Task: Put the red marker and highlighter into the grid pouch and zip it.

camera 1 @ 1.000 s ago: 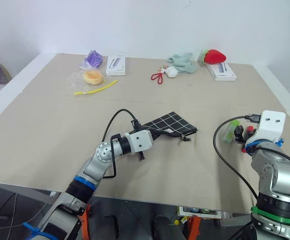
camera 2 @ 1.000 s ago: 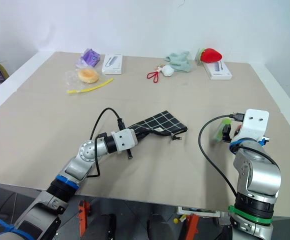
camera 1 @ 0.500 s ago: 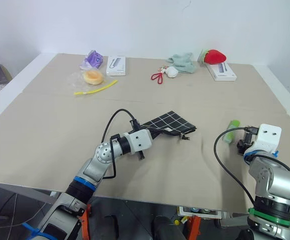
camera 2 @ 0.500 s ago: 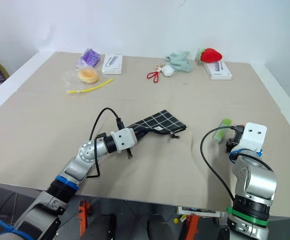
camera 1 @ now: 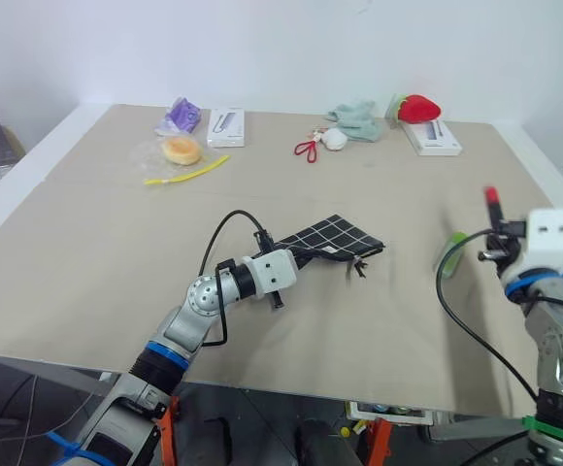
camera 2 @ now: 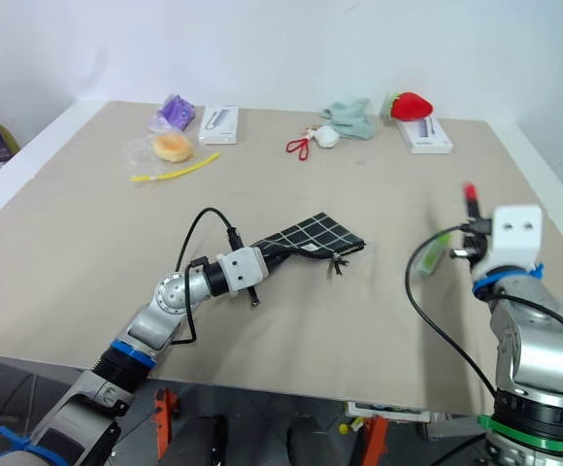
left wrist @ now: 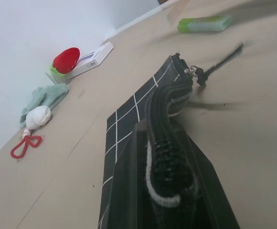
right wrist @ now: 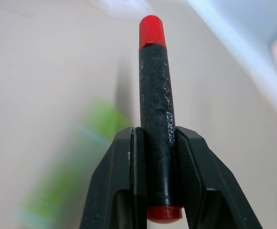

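The right gripper is clamping the red marker at the lower barrel, cap projecting beyond the fingertips; in the head views it is hanging at about four o'clock. The left gripper is pinching shut on the zipper edge of the grid pouch, lying near table centre. The highlighter is resting on the table at three o'clock of the pouch. The marker is probably light, rigid and smooth, so the lower barrel suits; the pouch is soft and floppy, best held beside its mouth.
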